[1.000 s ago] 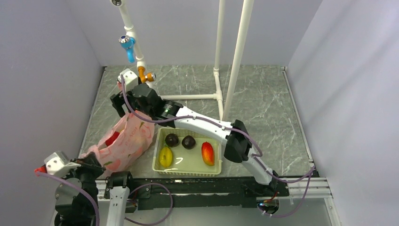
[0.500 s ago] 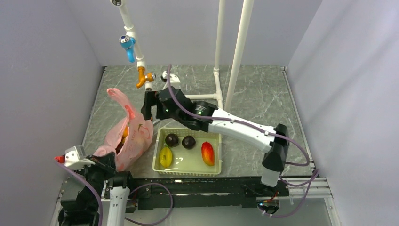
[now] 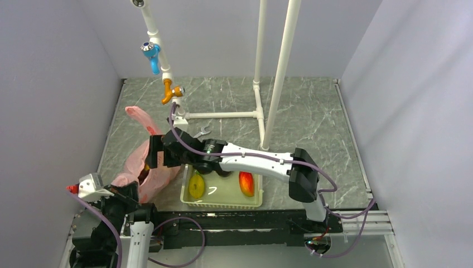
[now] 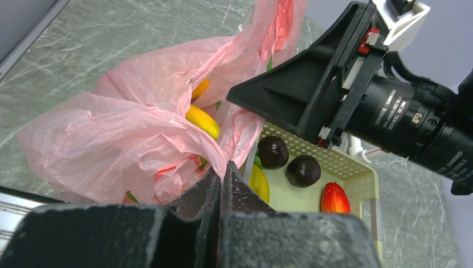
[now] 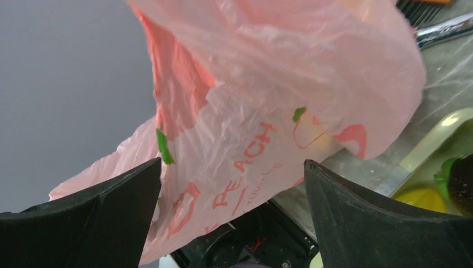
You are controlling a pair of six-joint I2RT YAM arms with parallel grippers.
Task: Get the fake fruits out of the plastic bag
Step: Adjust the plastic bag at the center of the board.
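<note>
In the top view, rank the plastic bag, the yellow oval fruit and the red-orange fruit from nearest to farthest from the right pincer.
1. plastic bag, directly in front of the right pincer.
2. yellow oval fruit, left end of the basket.
3. red-orange fruit, basket's right end.

The plastic bag point(image 4: 106, 139) lies on the table point(image 4: 111, 39) directly ahead of the left gripper point(image 4: 222, 177), its near edge at the fingertips. Inside its mouth, beyond that gripper, sits a banana-like piece point(image 4: 202, 120), with a second fruit point(image 4: 201, 88) behind it. Right of the left gripper stands the basket point(image 4: 365, 181), holding two round fruits point(image 4: 273, 152), a mango-like fruit point(image 4: 333, 198) and an oval fruit point(image 4: 257, 185). The bag fills the space ahead of the right gripper point(image 5: 231, 163); the basket lies to its right.
</note>
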